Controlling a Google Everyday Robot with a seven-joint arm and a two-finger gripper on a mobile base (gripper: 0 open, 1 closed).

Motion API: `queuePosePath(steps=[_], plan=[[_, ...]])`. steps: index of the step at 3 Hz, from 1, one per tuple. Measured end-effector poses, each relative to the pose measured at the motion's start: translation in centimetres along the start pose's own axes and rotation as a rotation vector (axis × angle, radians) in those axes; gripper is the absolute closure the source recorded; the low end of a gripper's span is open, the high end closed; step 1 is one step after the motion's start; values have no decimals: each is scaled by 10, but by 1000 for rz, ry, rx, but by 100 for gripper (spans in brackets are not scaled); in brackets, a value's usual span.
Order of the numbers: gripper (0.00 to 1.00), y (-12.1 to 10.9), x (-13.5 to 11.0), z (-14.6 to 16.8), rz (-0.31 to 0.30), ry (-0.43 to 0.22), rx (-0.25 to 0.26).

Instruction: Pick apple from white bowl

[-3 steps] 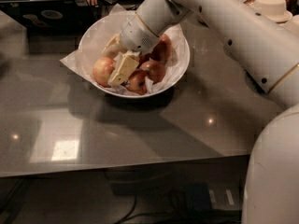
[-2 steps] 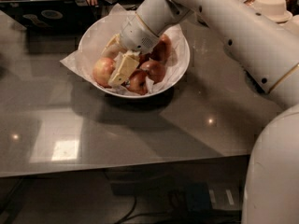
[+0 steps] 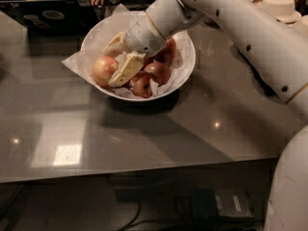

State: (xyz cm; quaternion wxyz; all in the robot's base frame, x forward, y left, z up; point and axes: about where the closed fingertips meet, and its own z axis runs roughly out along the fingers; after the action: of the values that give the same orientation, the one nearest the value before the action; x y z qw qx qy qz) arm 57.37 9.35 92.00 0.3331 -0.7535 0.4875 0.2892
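Fingers (image 3: 126, 69) of the gripper (image 3: 109, 64) are held closed inside the white bowl (image 3: 186, 73) — the apple (image 3: 101, 71) is seen next to them at the bowl's left side, beside darker red apples (image 3: 159, 72).

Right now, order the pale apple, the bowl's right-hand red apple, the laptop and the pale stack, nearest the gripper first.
Gripper down in the white bowl:
1. Pale apple, beside it, bowl's left.
2. Red apple, bowl's right.
3. Laptop, back left.
4. Pale stack, back right corner.
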Motion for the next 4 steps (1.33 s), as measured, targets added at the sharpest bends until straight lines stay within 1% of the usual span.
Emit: queuePosePath(steps=[1, 2, 3, 4], plan=[[100, 2, -13, -17, -20, -76, 50], [100, 8, -20, -36, -21, -118, 102], [100, 17, -24, -56, -15, -126, 156], [100, 38, -29, -104, 6, -54, 276]])
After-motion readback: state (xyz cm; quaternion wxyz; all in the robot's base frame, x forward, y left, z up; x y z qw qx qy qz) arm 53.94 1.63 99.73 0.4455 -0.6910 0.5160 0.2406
